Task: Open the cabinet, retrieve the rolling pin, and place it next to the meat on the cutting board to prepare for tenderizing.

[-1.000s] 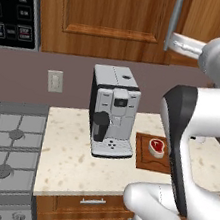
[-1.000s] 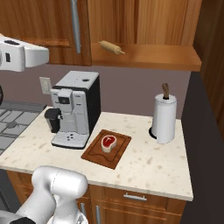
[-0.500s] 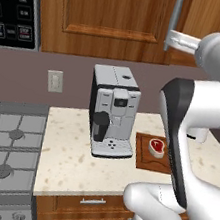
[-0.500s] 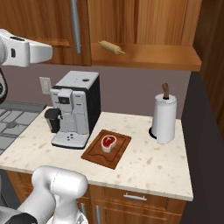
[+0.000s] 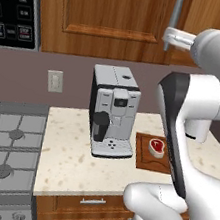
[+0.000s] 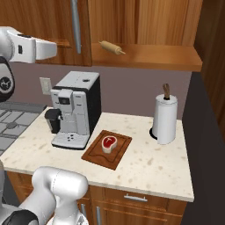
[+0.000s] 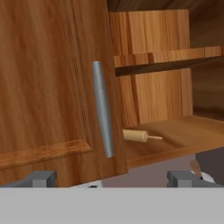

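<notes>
At the near edge of the hand view the two small dark finger tips of the gripper point(image 7: 113, 178) stand spread wide, with nothing between them. Just beyond them hangs the panelled door of the large reddish-brown wooden wall cabinet point(image 7: 48, 78), its long vertical silver bar handle point(image 7: 103, 114) running down the door's edge. Past that edge the cabinet is open on its right side — a plain wooden shelf point(image 7: 175, 135) shows inside.

On that shelf lies the slim light tan wooden rolling pin point(image 7: 136, 136), partly hidden behind the door, one thin handle pointing right. In the right base view the same rolling pin point(image 6: 112, 47) rests at a slant on the open shelf, just right of the closed door's handle, well above the counter.

Down on the speckled cream countertop point(image 6: 145, 165) sits the rectangular dark reddish-brown wooden cutting board point(image 6: 107, 149), and on it the small red-pink raw steak with a white fat rim point(image 6: 108, 143). The board lies just beside a silver and black coffee machine point(image 6: 75, 109) on its left; a white paper towel roll on a dark holder point(image 6: 165, 117) stands apart to the right. In the left base view a grey gas stove point(image 5: 3, 155) adjoins the counter — the white arm point(image 5: 198, 106) rises in front of the board there.
</notes>
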Available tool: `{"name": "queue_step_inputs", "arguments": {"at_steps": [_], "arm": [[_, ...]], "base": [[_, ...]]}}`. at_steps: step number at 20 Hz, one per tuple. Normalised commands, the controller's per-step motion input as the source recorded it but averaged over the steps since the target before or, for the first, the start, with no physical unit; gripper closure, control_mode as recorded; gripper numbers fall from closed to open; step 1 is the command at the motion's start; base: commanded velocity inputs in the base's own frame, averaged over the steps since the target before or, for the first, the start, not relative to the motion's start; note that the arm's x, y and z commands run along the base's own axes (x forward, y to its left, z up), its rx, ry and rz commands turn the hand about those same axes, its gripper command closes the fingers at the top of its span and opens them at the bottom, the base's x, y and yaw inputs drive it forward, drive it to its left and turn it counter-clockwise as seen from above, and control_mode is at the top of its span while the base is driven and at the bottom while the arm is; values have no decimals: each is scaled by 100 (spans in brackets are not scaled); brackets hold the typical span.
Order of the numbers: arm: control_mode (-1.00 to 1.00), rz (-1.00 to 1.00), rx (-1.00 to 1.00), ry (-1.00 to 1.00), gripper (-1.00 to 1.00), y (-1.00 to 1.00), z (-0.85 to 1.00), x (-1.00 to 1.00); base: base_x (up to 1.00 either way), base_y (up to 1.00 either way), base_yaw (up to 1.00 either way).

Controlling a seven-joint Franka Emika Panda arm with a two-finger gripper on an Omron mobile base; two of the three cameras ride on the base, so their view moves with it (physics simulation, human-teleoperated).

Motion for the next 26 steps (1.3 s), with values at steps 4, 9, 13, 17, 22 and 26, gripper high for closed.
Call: {"name": "queue_step_inputs", "arguments": {"at_steps": [4,9,13,17,22,26], "arm": [[-100,4,0,0,-100,0,0,42],[-100,3,0,1,-100,0,0,57],[-100,5,2,1,-100,-13,0,53],[-100,4,2,1,-100,-20,3,47],[-100,5,0,0,-100,-39,13,42],[-100,6,0,0,-100,-16,12,43]], "base": [[0,0,0],[0,0,0],[0,0,0],[0,0,0],[0,0,0],[0,0,0]]}}
